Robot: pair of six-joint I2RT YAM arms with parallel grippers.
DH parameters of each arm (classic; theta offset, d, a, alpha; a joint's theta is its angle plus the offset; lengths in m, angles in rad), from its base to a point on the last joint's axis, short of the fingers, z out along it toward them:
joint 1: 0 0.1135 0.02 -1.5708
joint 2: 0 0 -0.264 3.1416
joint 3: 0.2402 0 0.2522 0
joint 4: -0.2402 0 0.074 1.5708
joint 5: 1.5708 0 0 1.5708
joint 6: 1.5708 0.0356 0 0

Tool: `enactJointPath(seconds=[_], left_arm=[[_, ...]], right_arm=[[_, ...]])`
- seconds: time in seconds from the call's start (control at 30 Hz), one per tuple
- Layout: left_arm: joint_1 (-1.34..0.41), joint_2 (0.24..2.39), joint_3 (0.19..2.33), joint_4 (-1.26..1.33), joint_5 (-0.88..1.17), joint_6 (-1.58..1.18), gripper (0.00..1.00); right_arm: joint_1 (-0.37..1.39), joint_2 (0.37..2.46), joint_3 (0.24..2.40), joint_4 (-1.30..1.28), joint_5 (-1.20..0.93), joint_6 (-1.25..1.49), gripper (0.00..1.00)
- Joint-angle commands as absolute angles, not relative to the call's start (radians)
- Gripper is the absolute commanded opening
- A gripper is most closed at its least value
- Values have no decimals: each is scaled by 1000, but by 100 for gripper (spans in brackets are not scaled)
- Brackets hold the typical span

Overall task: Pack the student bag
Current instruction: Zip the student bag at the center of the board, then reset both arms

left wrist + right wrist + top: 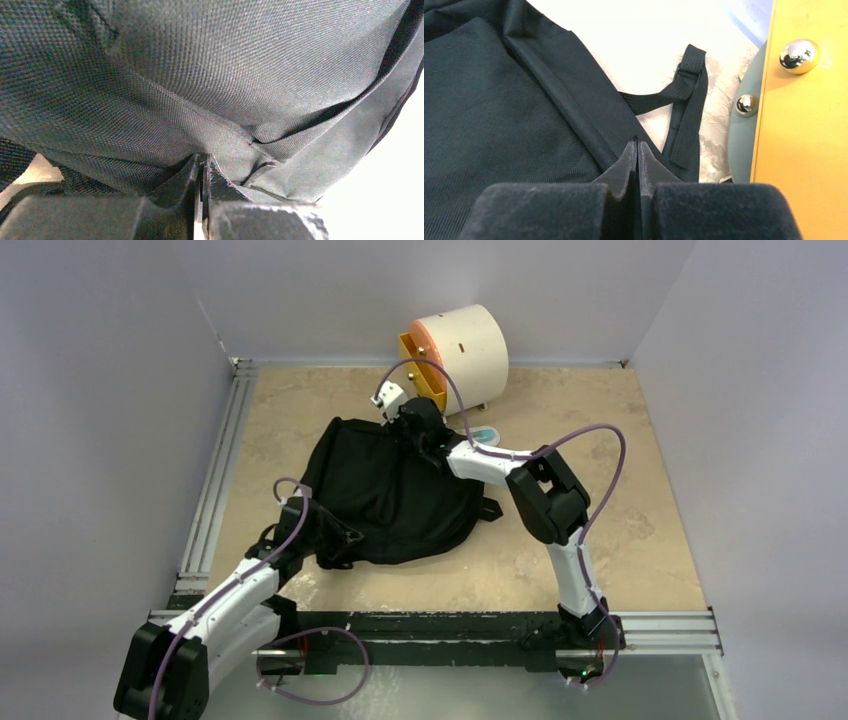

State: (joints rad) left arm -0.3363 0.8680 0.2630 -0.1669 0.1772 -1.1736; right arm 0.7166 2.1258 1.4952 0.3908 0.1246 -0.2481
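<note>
The bag (pixel 390 490) lay slumped and rumpled at the middle of the table (pixel 620 530), black, its far end towards the box (pixel 462 345) at the back. The near left corner was bunched up where the left gripper (pixel 335 538) met it. From the left wrist, the bag (pixel 225 75) filled nearly the whole view with coarse weave. A fold of it ran down into the left gripper (pixel 202 167), whose jaws were drawn almost together with the cloth pinched at their tips.

At the far end, the right gripper (pixel 420 425) sat low over the bag's top edge. From the right wrist, the bag (pixel 499 110) lay flat, a stitched hem running slantwise to the right gripper (pixel 637 147). Its jaws were pressed tight against each other right at that hem. Whether any cloth was caught between them could not be told, since the tips hid the spot. Just past them a strap (pixel 686 115) lay on the table (pixel 624 45), apart from the box.

The box lay on its side, a cream drum with a yellow front (pixel 804 140) bearing two shiny knobs (pixel 799 54). A small blue thing (pixel 484 435) lay on the table between the box and the right arm.
</note>
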Motion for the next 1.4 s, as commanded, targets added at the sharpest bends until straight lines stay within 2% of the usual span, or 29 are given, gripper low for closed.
enactJointPath(seconds=[0.0,0.53,0.73,1.1,1.37], left_arm=[[-338,873,224,-235,160,-1128,0],[-338,885,214,-221,162,-1126,0],[-338,890,220,-217,164,-1122,0],[-338,879,480,-348,98,-998,2],[-337,892,685,-460,20,-859,14]], right_arm=[[657,2142,1590,453,296,-284,0],[616,2186,1619,441,383,-286,0],[613,2159,1608,426,316,-244,0],[614,1906,1438,505,-107,-129,18],[615,1655,1257,489,-146,8,33]])
